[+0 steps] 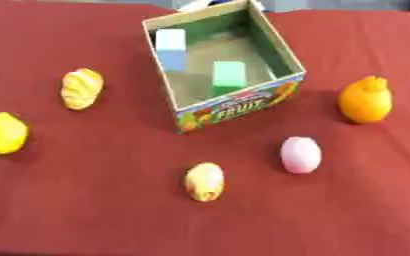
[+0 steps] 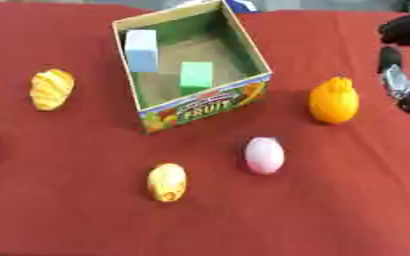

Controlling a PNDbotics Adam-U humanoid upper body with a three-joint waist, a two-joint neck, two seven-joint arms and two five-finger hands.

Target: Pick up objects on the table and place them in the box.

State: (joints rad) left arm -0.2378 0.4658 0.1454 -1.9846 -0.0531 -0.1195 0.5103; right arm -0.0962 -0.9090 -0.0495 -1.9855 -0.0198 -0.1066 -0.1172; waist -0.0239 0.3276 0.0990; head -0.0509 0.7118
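Red-clothed table, right hand at the right edge, fingers unreadable, holding nothing visible, near the orange fruit; box holds blue block and green block; pink egg, two pastries and lemon around it

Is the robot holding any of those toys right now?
No. Only its right hand shows, at the right edge beside the orange fruit, apart from it. Every toy lies on the table or in the box.
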